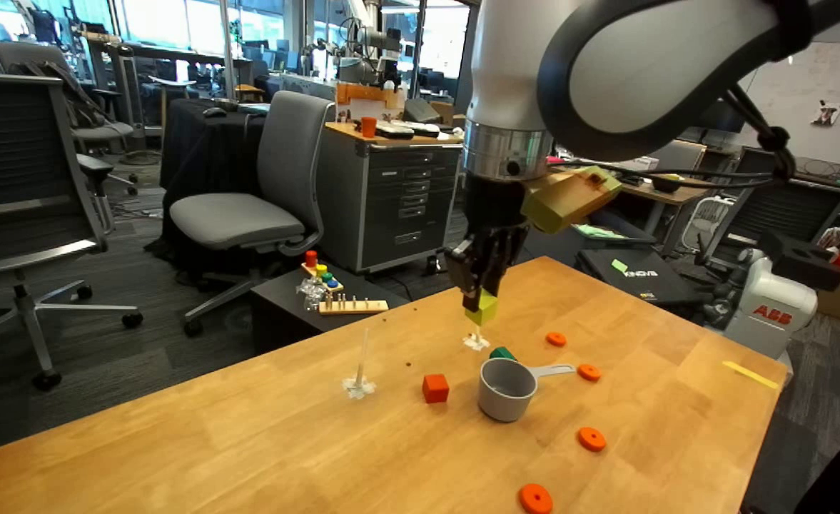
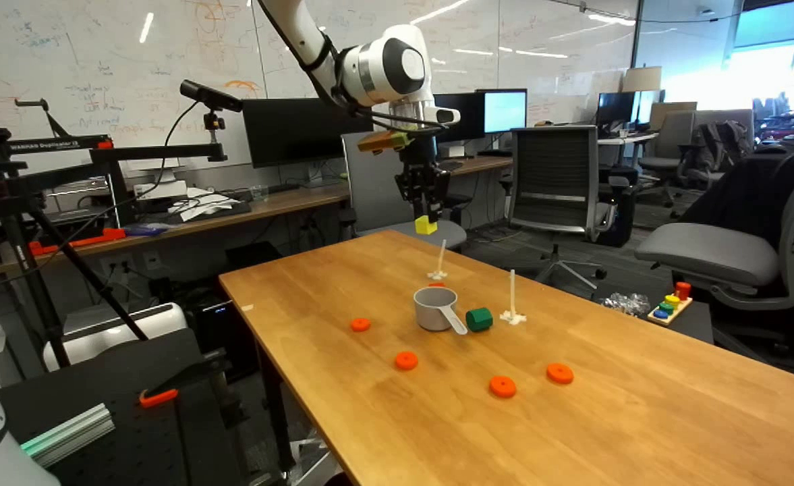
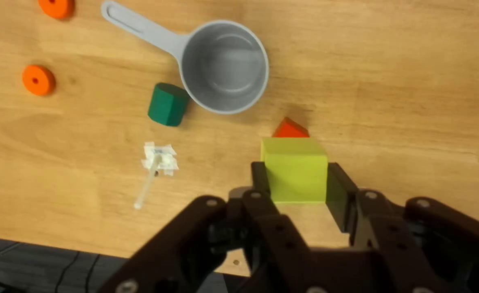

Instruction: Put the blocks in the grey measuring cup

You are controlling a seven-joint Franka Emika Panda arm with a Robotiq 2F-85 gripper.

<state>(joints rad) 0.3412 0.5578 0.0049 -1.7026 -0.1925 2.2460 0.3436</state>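
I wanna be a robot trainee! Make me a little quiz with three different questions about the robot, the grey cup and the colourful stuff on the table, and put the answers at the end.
1. What is the tool holding?

2. True or false: the red block is on the table, outside the grey measuring cup.

3. How many orange discs lie on the table?
A) two
B) four
C) six

Key:
1. A yellow-green block.
2. True.
3. B, as both exterior views show.
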